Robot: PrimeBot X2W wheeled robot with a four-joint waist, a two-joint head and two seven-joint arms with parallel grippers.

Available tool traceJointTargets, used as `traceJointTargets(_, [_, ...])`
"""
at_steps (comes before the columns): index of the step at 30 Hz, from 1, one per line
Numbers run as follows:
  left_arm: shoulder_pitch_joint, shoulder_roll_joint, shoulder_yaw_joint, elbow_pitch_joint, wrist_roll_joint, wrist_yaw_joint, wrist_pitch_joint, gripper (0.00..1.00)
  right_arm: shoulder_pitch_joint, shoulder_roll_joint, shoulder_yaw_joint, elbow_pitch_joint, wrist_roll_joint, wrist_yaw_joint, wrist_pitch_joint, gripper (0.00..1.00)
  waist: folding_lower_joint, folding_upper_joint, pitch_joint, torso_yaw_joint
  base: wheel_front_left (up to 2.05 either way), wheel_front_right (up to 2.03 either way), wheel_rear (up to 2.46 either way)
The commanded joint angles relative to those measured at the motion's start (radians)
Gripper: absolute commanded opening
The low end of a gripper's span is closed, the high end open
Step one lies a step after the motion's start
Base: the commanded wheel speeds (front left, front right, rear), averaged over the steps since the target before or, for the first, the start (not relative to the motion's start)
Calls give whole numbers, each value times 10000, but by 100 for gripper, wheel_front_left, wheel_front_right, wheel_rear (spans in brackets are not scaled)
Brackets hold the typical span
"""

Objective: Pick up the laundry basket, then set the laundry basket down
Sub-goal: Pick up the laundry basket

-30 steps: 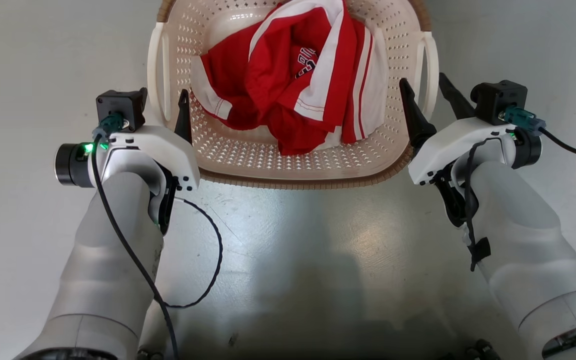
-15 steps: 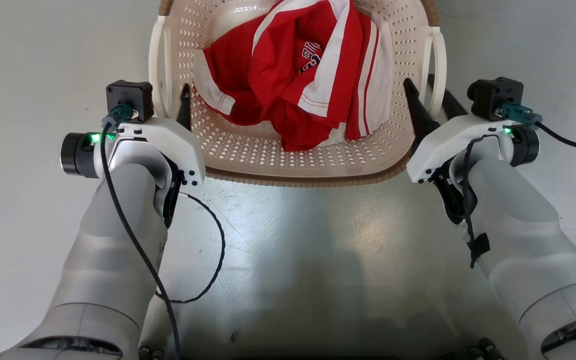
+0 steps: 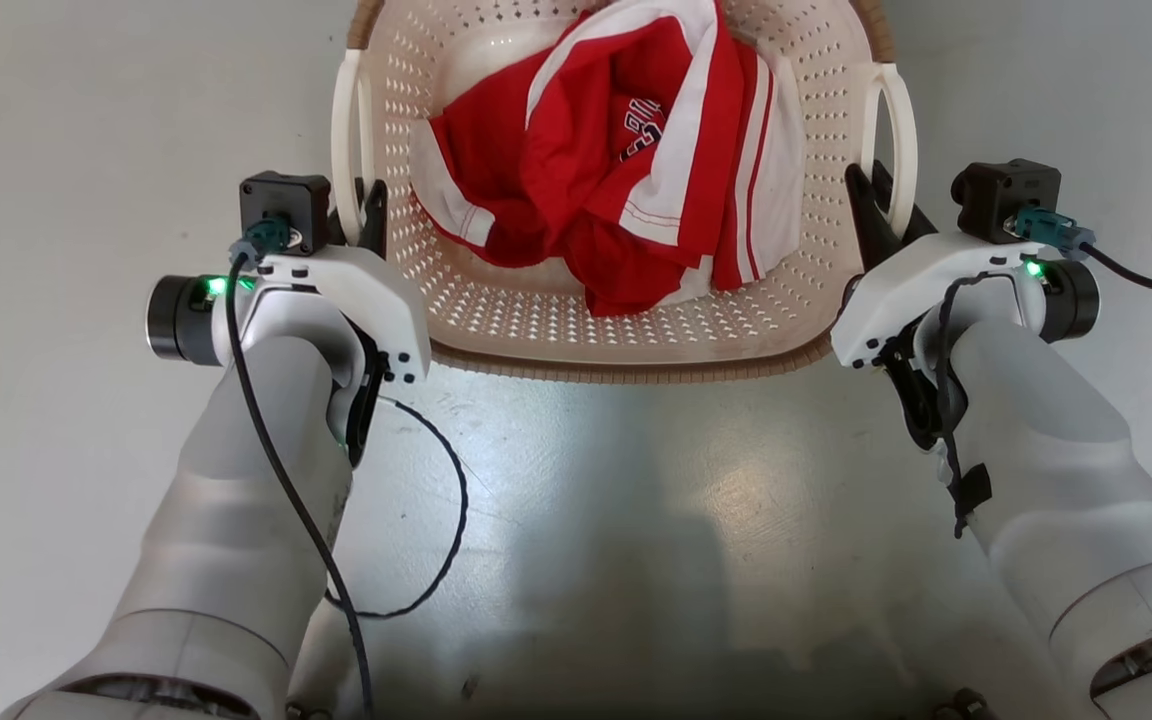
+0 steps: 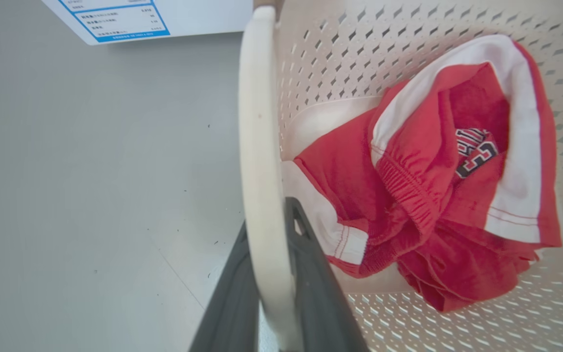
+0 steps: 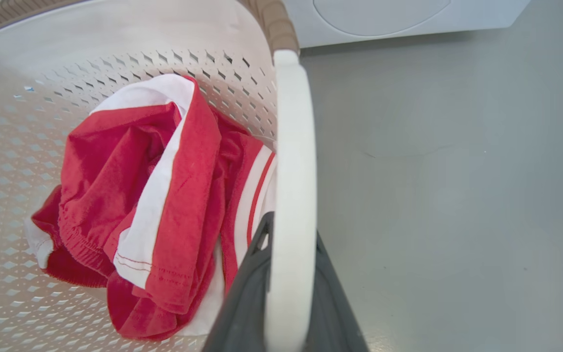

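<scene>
Laundry basket point(image 3: 626, 368) lies straight ahead of the robot over the grey floor point(image 3: 636, 520), its near rim between the two forearms and a crumpled red and white garment point(image 3: 576, 170) inside. Whether its base touches the floor cannot be told.

A second ago the fingers of the right hand point(image 3: 881, 205) stood wide apart, one inside the basket wall and one outside the right handle point(image 3: 908, 140). Now they have drawn together on the near part of that white loop. The left hand point(image 3: 364, 205) has likewise closed in on the near part of the left handle point(image 3: 342, 140). Everything in the head view sits a little further right than before, laundry basket and arms alike, so that shift is the camera's and not the things'.

From the head, the dark fingers show on both sides of each handle. The wrist views show it plainly. In the left wrist view the pale loop runs up between the two dark fingers point(image 4: 315, 293), which press it from both sides with no gap showing. In the right wrist view the other loop is pinched between the fingers point(image 5: 242, 303) in the same way.

The left wrist view also takes in a blue-framed label point(image 4: 115, 19) at the far left. The right wrist view shows the white front of a washing machine point(image 5: 408, 19) beyond the basket's far end.
</scene>
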Motion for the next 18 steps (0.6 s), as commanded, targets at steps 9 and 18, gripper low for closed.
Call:
traceJointTargets(9, [1031,272,-622,-53,-991,343,-59,0,513,300,296,559,-65,88,-95,0,0,0,-919,-50,0,0,0])
traceJointTargets(18, [1703,272,-1330,159,-1886,474,-59,0,1038,300,687,1035,181,88,-95,0,0,0,-2177,-82,0,0,0])
